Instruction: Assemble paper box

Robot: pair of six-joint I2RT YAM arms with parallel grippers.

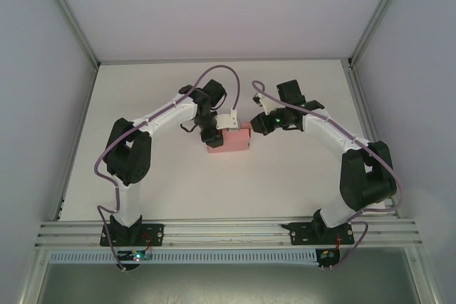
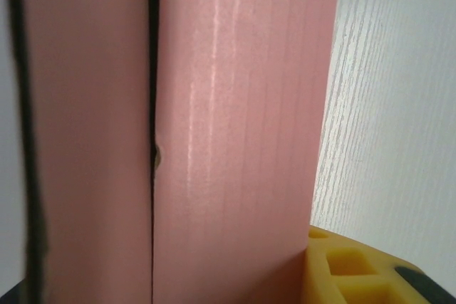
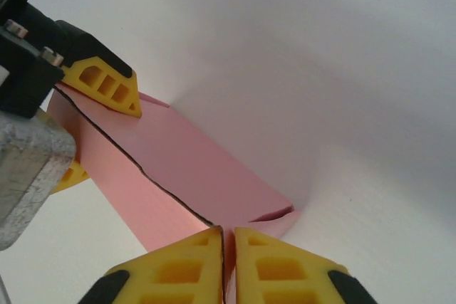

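Observation:
The paper box (image 1: 228, 140) is a small pink rectangular box lying at the middle of the table. My left gripper (image 1: 214, 133) is at its left end, with one yellow finger (image 3: 107, 87) on each side of the box, pressed against the card. In the left wrist view the pink box (image 2: 235, 140) stands between the jaws, a dark seam runs down it, and one yellow finger (image 2: 356, 272) touches its right side. My right gripper (image 3: 229, 247) is at the box's right end (image 1: 254, 124), closing on a thin pink flap edge.
The white table (image 1: 142, 190) spreads around the box. Grey enclosure walls rise on the left, right and far sides. An aluminium rail (image 1: 228, 231) runs along the near edge by both arm bases.

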